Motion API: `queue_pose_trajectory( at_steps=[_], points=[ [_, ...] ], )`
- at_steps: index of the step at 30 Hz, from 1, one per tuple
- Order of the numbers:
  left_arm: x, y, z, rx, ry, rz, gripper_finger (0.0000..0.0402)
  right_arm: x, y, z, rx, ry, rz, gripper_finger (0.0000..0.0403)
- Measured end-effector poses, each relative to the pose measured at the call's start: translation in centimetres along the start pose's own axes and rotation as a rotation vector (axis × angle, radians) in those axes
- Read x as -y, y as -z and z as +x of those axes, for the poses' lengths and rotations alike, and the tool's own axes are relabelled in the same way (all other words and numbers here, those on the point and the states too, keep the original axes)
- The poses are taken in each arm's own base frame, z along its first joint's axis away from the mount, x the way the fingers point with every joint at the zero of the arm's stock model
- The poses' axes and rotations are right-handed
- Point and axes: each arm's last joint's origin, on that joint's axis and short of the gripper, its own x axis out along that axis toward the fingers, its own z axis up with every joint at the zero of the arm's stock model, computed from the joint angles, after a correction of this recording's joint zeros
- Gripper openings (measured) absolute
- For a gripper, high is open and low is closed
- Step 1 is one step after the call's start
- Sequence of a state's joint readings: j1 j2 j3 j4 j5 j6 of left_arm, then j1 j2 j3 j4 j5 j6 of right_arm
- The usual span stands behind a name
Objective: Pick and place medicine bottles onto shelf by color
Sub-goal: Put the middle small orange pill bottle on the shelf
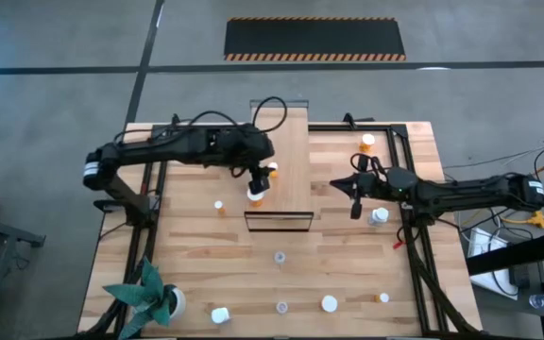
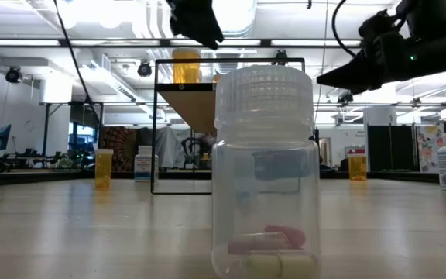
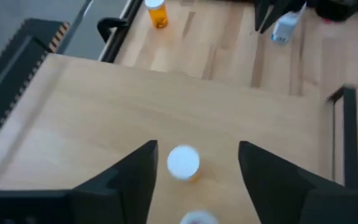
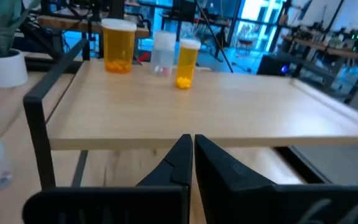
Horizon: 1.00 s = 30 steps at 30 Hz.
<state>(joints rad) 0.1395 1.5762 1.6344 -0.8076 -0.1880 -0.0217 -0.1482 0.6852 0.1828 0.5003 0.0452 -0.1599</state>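
I see an orange bottle (image 3: pixel 183 163) standing upright, cap up, between my left gripper's (image 3: pixel 194 163) spread fingers on the pale shelf (image 3: pixel 104 106), the right gripper's (image 4: pixel 192 152) fingers pressed together.

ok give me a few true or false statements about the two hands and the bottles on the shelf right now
1. The left hand is open above an orange bottle on the shelf. True.
2. The right hand is gripping a bottle. False: its fingers are shut together with nothing between them.
3. A clear bottle with capsules inside stands on the table close to the low camera. True.
4. The shelf has no bottles on it. False: the right wrist view shows two orange bottles and a clear one on it.
5. A potted plant sits on the shelf. False: it stands at a corner of the table.
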Motion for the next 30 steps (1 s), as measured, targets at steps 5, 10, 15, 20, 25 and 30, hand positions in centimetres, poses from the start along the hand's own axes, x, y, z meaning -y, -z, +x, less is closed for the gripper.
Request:
queue_pose_trajectory(
  at_steps=[5,10,15,20,25,30],
  points=[
    [-0.1,-0.4,0.4,-0.011,0.023,-0.081,0.0238,0.1,-0.4,-0.4,0.03,0.005,-0.019,0.0008],
    [0.0,-0.4,0.5,-0.016,0.044,-0.133,0.0245,0.0,0.0,-0.5,-0.017,-0.003,-0.025,0.0008],
    [-0.1,-0.5,0.9,-0.017,0.043,-0.194,0.0245,0.1,-0.6,-0.4,0.011,0.003,-0.049,0.0009],
    [-0.1,-0.5,1.3,-0.033,0.043,-0.215,0.0245,0.2,-0.9,-0.4,0.019,0.004,-0.061,0.0009],
    [0.0,-1.1,1.1,-0.012,0.048,-0.216,0.0245,0.1,-0.3,-0.4,-0.007,-0.001,-0.066,0.0009],
    [0.2,-1.1,2.3,-0.039,0.045,-0.198,0.0245,0.1,-0.3,-0.4,-0.004,0.0,-0.072,0.0009]
  ],
)
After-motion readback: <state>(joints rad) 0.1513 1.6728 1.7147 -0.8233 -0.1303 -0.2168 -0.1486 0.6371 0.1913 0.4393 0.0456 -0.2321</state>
